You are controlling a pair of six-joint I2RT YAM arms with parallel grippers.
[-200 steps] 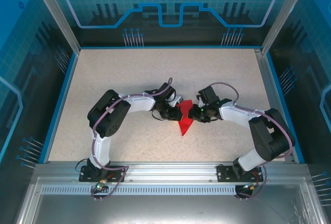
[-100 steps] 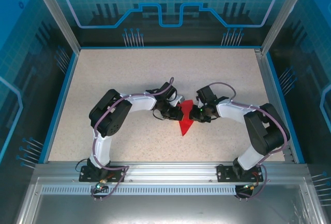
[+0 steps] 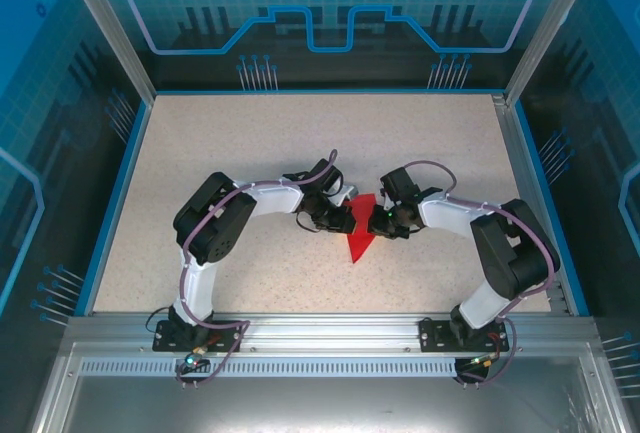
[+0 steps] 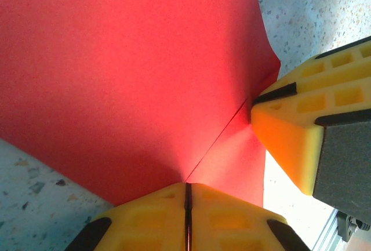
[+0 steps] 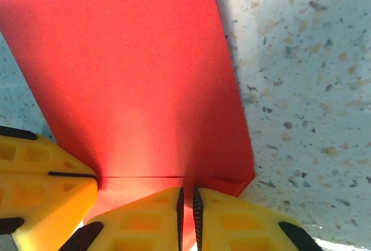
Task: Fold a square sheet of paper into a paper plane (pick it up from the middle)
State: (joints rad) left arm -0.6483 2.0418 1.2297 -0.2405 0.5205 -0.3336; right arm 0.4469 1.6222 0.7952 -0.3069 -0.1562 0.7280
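From above, the red paper (image 3: 358, 238) lies in the middle of the table (image 3: 250, 153), between the two arms. It is not a flat square any more: it is wide at the far end and comes to a sharp tip that points to the near edge. The left gripper (image 3: 335, 218) touches the wide end from one side and the right gripper (image 3: 379, 221) from the other, very close to each other. The blue back wall (image 3: 330, 3) has line shapes and a cog wheel on it, but no words that I can read. In the left wrist view, the two yellow fingers (image 4: 232, 216) are pressed tight together, and a thin fold line (image 4: 223, 138) in the paper runs right into the slit between them, so this hand seems to pinch the paper. A finger of the other hand touches the paper's edge just beside it. In the right wrist view, the yellow fingers (image 5: 232, 222) are almost together, with only a thin slit, and the paper's edge goes in there, so it seems pinched too. The paper has no print on it. I think the plane is part made and a wing fold is in hand. Next, both hands must move together, gently, so the thin paper bends on the line and does not rip.
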